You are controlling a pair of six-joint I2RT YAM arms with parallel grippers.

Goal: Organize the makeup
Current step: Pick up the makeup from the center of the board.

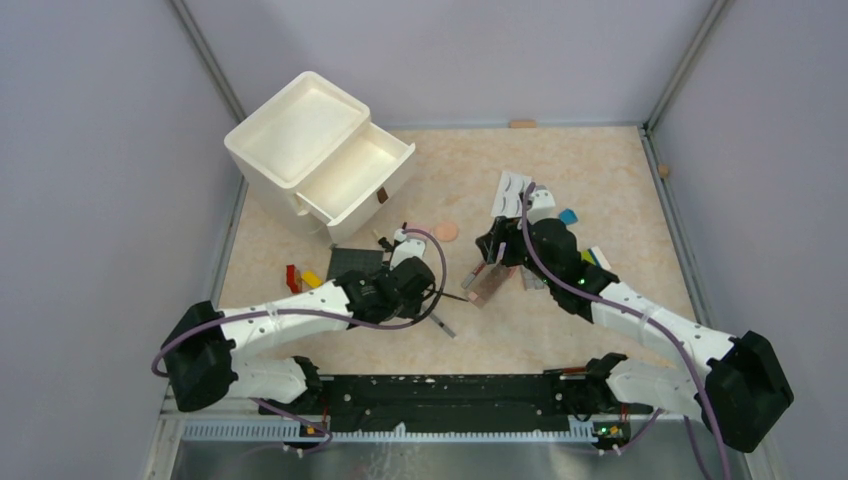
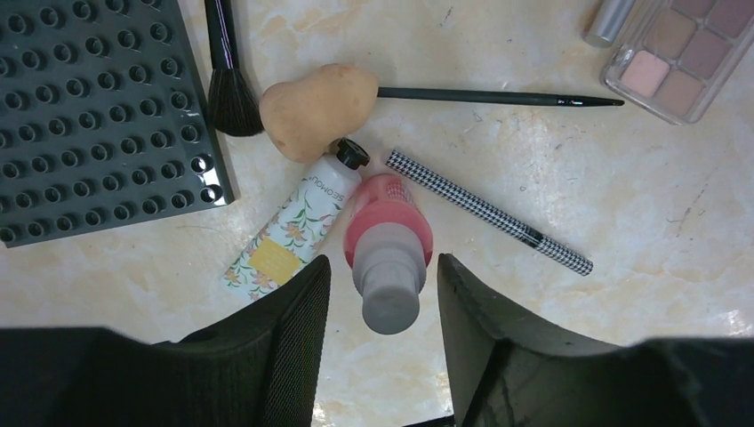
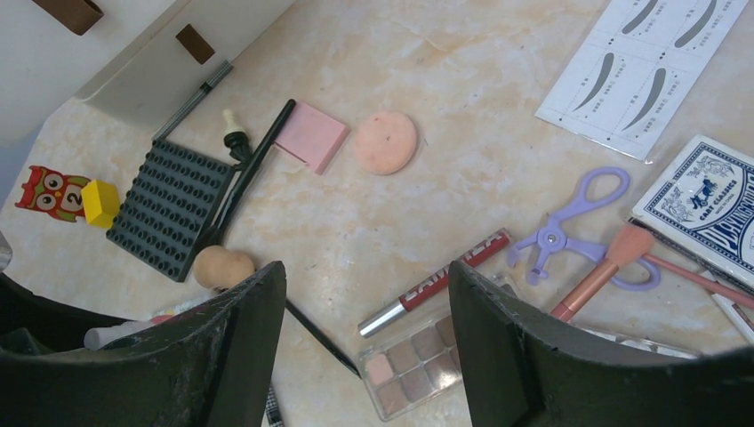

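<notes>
From above, the left end effector (image 1: 420,280) and right end effector (image 1: 492,250) hang low over the makeup (image 1: 488,285) in the middle of the surface (image 1: 600,170). The left wrist view shows spread fingers (image 2: 298,311) beside a pink bottle (image 2: 389,231), one each side, gaps showing. The right wrist view shows wide fingers (image 3: 240,329) holding nothing, above a brown palette (image 3: 418,360).

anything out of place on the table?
Yes, non-makeup clutter: a dark studded plate, a red owl toy and a yellow brick lie together on the left, and a playing-card box lies on the right. Nothing looks spilled or broken.
</notes>
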